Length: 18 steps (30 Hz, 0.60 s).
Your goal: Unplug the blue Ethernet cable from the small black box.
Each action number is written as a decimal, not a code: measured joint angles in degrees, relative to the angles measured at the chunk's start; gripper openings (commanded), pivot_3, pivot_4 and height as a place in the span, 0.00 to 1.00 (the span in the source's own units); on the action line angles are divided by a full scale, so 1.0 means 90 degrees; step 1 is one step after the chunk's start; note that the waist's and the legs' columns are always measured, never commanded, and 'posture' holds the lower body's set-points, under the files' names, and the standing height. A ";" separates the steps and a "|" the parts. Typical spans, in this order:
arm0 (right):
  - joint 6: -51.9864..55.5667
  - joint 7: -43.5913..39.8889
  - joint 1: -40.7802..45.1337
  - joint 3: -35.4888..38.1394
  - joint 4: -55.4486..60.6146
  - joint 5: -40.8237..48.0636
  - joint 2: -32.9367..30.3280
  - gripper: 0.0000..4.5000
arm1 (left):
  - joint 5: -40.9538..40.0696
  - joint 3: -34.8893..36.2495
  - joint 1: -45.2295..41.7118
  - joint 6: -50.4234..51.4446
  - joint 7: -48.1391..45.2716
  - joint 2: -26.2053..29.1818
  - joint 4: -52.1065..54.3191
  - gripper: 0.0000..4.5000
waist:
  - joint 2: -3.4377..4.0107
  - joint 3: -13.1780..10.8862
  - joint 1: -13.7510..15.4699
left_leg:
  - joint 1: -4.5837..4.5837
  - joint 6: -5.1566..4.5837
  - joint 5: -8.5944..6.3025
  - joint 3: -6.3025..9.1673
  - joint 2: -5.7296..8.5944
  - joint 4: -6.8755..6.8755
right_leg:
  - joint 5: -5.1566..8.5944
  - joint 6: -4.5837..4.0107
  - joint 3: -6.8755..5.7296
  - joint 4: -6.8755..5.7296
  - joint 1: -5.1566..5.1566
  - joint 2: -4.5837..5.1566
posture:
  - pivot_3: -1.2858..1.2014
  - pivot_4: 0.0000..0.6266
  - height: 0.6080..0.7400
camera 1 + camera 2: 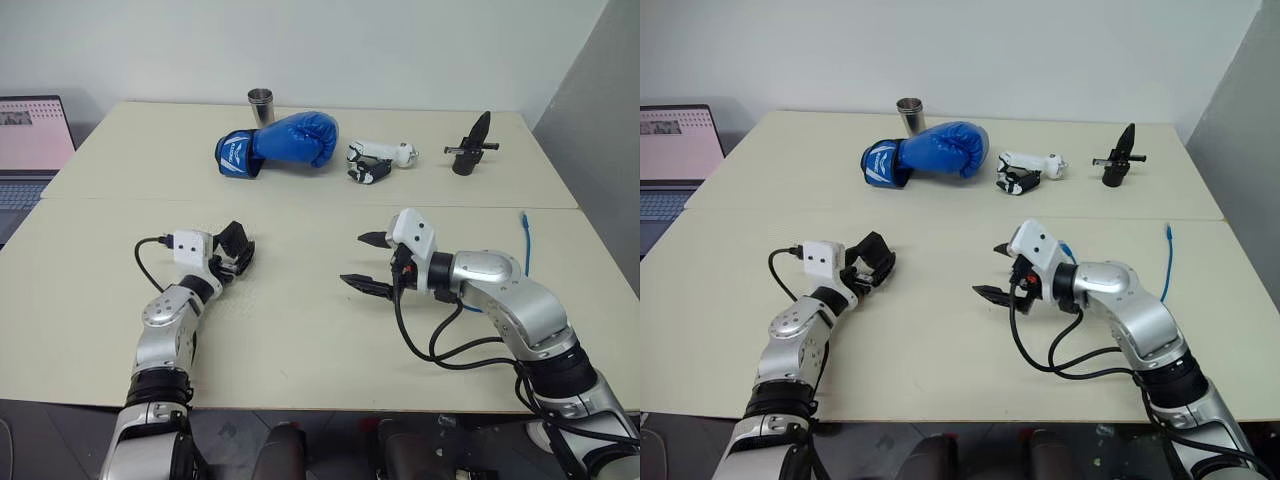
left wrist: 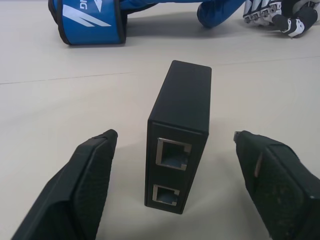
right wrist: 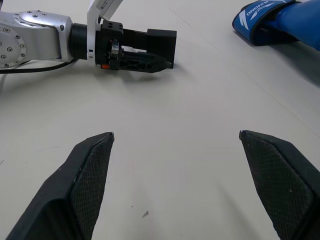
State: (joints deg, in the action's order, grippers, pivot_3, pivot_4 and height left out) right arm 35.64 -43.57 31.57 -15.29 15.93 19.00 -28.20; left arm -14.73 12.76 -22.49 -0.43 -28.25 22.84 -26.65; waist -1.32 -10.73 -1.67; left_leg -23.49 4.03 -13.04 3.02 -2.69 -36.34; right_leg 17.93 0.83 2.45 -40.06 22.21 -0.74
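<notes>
The left gripper [image 2: 175,165] sits low over the cream laminate worktop [image 1: 300,330], its two black fingers spread wide apart with the small matte black box [image 2: 179,135] standing between them, touched by neither. The box rests on the worktop with two empty sockets, one above the other, facing the gripper. To the right of the box, the right gripper [image 1: 365,262] hovers above the worktop, its fingers likewise spread and empty. Farther right of the box, near the worktop's right edge, lies the thin bright blue Ethernet cable [image 1: 526,240], well apart from the box, one plug end showing. Beyond the box, towards the wall, lie a blue padded boxing glove [image 1: 285,142], a white and black glove [image 1: 375,160], a black pointed clip-like object [image 1: 472,146] and a small metal cup [image 1: 260,104].
</notes>
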 measured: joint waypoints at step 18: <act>0.0811 -0.0970 -0.0728 0.1336 0.1139 0.1303 -0.1401 0.95 | -0.1034 0.0234 0.1458 0.3267 -0.1800 0.2645 0.3536 1.00 | 0.0002 -0.0002 -0.0017 | 0.0022 -0.0001 -0.0001 0.0001 -0.0003 0.0010 | 0.0006 0.0009 -0.0001 0.0006 -0.0017 -0.0003 | 0.52 0.24 1.00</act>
State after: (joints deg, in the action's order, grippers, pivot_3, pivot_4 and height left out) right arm 42.93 -52.30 25.01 -3.27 26.18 30.73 -40.81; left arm -24.04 14.87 -9.37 28.98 -44.45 46.65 5.17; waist -1.30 -10.75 -1.82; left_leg -23.29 4.03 -13.05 3.03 -2.72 -36.25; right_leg 17.98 0.91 2.44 -40.01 22.06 -0.77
